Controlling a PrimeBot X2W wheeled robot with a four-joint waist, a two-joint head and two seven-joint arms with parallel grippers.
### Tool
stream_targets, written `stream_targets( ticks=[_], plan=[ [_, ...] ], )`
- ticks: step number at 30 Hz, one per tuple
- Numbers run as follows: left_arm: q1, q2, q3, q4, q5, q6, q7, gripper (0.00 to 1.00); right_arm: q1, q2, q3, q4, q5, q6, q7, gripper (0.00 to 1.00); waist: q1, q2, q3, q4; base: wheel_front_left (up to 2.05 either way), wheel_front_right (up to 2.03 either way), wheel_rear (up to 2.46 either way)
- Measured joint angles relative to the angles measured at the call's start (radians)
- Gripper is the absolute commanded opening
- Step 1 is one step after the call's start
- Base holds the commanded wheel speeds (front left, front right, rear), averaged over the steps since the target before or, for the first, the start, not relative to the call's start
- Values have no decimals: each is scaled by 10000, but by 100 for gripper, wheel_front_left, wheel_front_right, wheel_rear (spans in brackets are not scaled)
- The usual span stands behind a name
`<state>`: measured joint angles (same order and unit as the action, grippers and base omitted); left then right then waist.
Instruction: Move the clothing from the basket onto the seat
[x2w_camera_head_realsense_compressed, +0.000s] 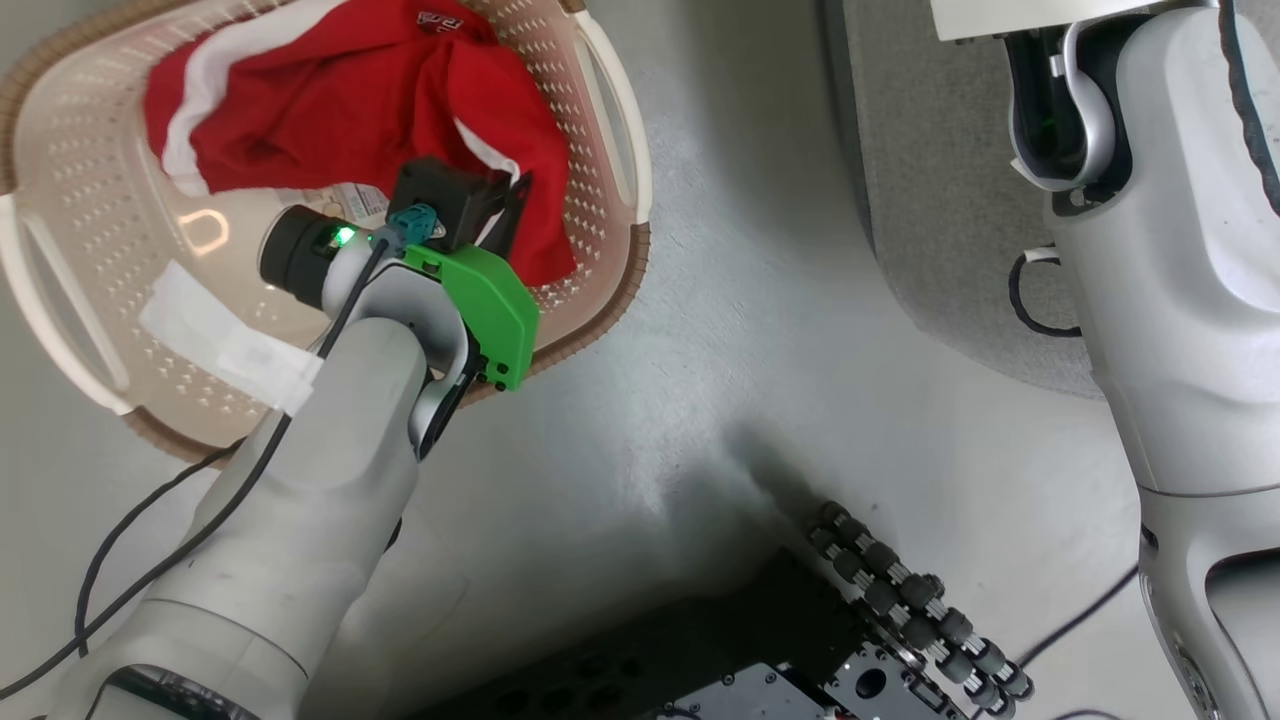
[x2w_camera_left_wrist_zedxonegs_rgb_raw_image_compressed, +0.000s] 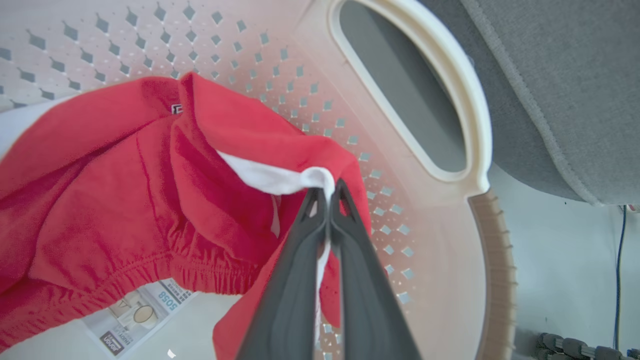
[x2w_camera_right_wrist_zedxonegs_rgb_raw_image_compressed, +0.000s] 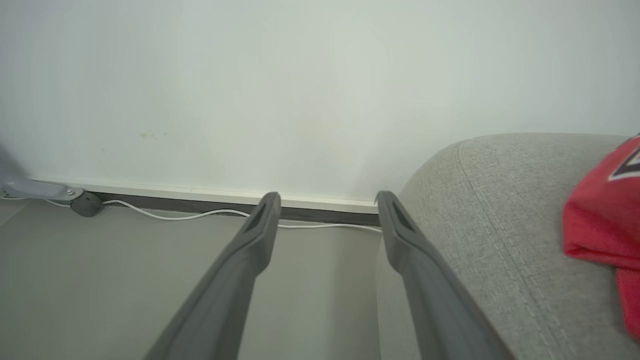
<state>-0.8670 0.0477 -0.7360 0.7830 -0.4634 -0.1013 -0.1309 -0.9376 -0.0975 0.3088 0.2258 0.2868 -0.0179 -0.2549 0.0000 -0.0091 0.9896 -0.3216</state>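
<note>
The grey seat (x2w_camera_head_realsense_compressed: 930, 180) is seen at the upper right of the head view, with pale floor (x2w_camera_head_realsense_compressed: 760, 330) between it and the basket (x2w_camera_head_realsense_compressed: 612, 110). In the right wrist view a red garment (x2w_camera_right_wrist_zedxonegs_rgb_raw_image_compressed: 600, 225) bearing a black-and-white mark is laid on the seat's cushion. The cream perforated basket is stood on the floor near the seat. The red shorts (x2w_camera_left_wrist_zedxonegs_rgb_raw_image_compressed: 125, 200) are crumpled inside it, partly over a label sticker (x2w_camera_left_wrist_zedxonegs_rgb_raw_image_compressed: 135, 315). The left claw (x2w_camera_left_wrist_zedxonegs_rgb_raw_image_compressed: 329, 192) is found inside the basket, clamped together on the shorts' white stripe (x2w_camera_left_wrist_zedxonegs_rgb_raw_image_compressed: 270, 177). The right claw (x2w_camera_right_wrist_zedxonegs_rgb_raw_image_compressed: 327, 200) is held with its fingers apart, nothing between them, beside the seat's edge.
</note>
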Motion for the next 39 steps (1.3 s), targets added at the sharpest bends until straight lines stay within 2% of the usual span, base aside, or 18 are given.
stream_targets(
  ticks=[11, 13, 24, 39],
  plan=[
    [1, -4, -138, -541, -284, -56, -1001, 0, 718, -360, -4, 740, -341, 94, 0, 100, 0, 0, -1062, 566, 0, 0, 0],
    [1, -4, -138, -627, -316, -56, -1016, 0, 854, -408, -10, 798, -362, 178, 0, 100, 0, 0, -1304, 705, 0, 0, 0],
    [71, -29, -23, -1252, -736, -50, -1179, 0, 1784, -640, -274, 1129, -412, 180, 0, 100, 0, 0, -2744, 1538, 0, 0, 0],
    [520, -104, 882, -2366, -851, 249, -1183, 0, 3462, -700, -725, 1607, -305, 153, 0, 100, 0, 0, -4892, 2529, 0, 0, 0]
  ],
)
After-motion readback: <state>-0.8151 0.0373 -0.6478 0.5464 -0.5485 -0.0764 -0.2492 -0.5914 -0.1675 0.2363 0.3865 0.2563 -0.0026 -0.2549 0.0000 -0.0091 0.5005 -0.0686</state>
